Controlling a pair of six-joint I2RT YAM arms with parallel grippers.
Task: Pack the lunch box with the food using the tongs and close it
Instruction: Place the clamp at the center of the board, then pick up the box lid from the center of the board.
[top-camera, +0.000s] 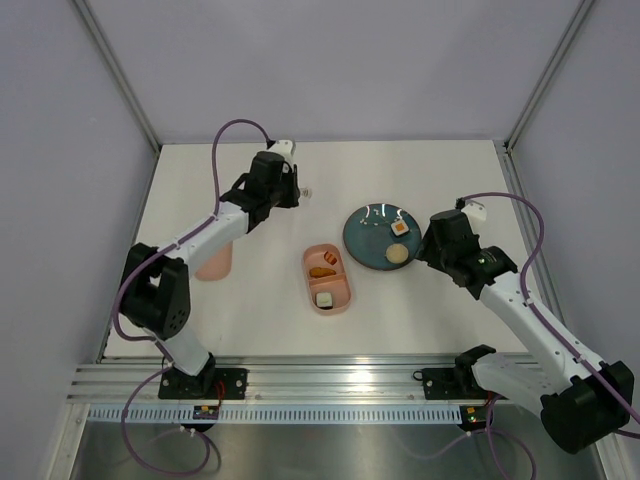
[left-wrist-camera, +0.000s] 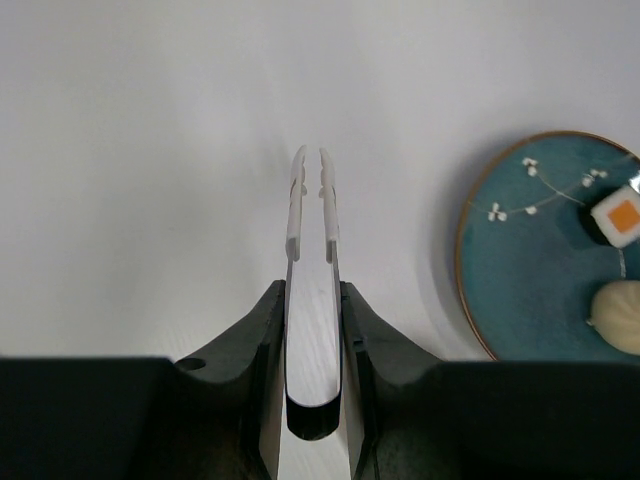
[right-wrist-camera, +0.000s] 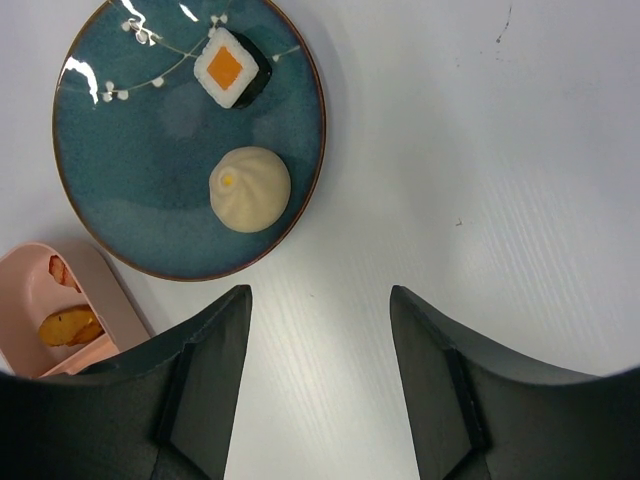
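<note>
No readable text, label, brand, number or sign appears in any of the three views. The only marking is a white blossom-sprig pattern painted on the teal plate (right-wrist-camera: 130, 170).

A robotics lab test cell: a white surface (top-camera: 250, 310) boxed in by plain pale panels (top-camera: 340, 70) on metal posts (top-camera: 116, 75), the left arm (top-camera: 200, 238) and right arm (top-camera: 525, 315) bolted to a slotted aluminium rail (top-camera: 340, 376) along its near edge, trailing purple cables (top-camera: 243, 122)
</note>
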